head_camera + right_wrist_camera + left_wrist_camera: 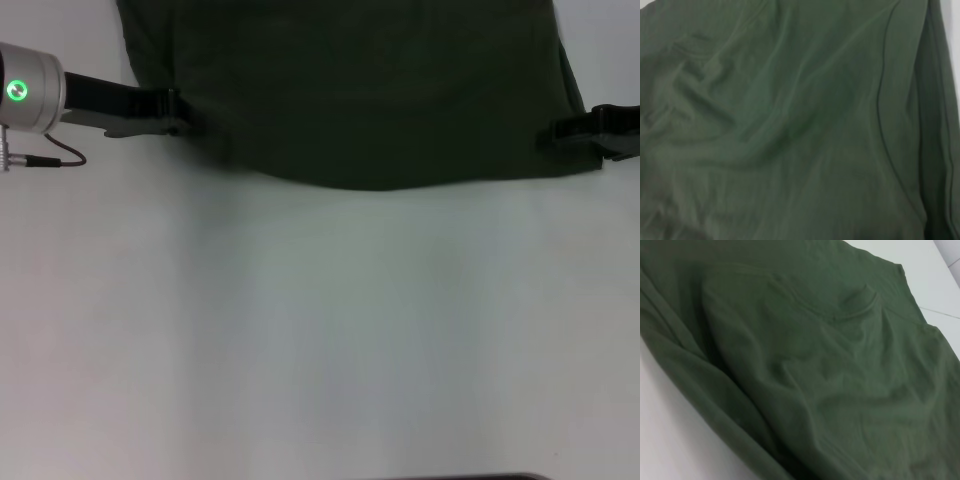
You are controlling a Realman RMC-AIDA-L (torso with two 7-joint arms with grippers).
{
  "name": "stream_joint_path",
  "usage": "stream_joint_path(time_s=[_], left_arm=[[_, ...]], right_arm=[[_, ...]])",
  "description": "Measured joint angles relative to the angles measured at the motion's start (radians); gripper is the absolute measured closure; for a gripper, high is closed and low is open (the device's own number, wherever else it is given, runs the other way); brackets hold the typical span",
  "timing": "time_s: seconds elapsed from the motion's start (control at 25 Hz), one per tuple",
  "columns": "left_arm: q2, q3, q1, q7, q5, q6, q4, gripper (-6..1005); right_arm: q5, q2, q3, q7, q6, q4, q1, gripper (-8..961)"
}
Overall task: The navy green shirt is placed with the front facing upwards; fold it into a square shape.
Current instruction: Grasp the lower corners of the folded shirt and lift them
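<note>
The navy green shirt [360, 90] fills the far part of the table in the head view, plain dark olive cloth with no print showing. Its near edge sags in a curve between my two grippers. My left gripper [172, 110] is shut on the shirt's left edge. At the shirt's right edge, my right gripper [562, 133] is shut on the cloth. The left wrist view is full of wrinkled shirt [830, 365] with a small raised fold. In the right wrist view, shirt cloth [790, 125] also covers the picture, with seam lines running along one side. No fingers show in either wrist view.
The white table [320, 330] stretches from the shirt's near edge to the front. A thin black cable [55, 157] hangs by my left arm's silver wrist with its green light [18, 90]. A strip of white table [670, 440] shows beside the cloth.
</note>
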Motion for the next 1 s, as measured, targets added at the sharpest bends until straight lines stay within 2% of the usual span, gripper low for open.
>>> stream_joint_path(time_s=[0.2, 0.64, 0.84, 0.96, 1.0], left_arm=[[0.0, 0.0, -0.001, -0.003, 0.0, 0.003, -0.004, 993], [0.0, -0.001, -0.01, -0.009, 0.0, 0.003, -0.005, 993], [0.006, 0.002, -0.017, -0.009, 0.0, 0.009, -0.002, 992], [0.014, 0.006, -0.022, -0.009, 0.0, 0.03, 0.0, 992], [0.018, 0.007, -0.023, -0.009, 0.0, 0.043, 0.001, 992]], right_arm=[[-0.004, 0.0, -0.008, -0.011, -0.03, -0.009, 0.002, 138], [-0.009, -0.011, -0.014, -0.008, -0.045, -0.013, -0.001, 353], [-0.009, -0.025, -0.014, -0.013, -0.074, -0.014, -0.003, 595], [-0.01, -0.034, -0.015, -0.015, -0.091, -0.015, -0.006, 822], [-0.011, -0.038, -0.017, -0.015, -0.099, -0.015, -0.006, 835]])
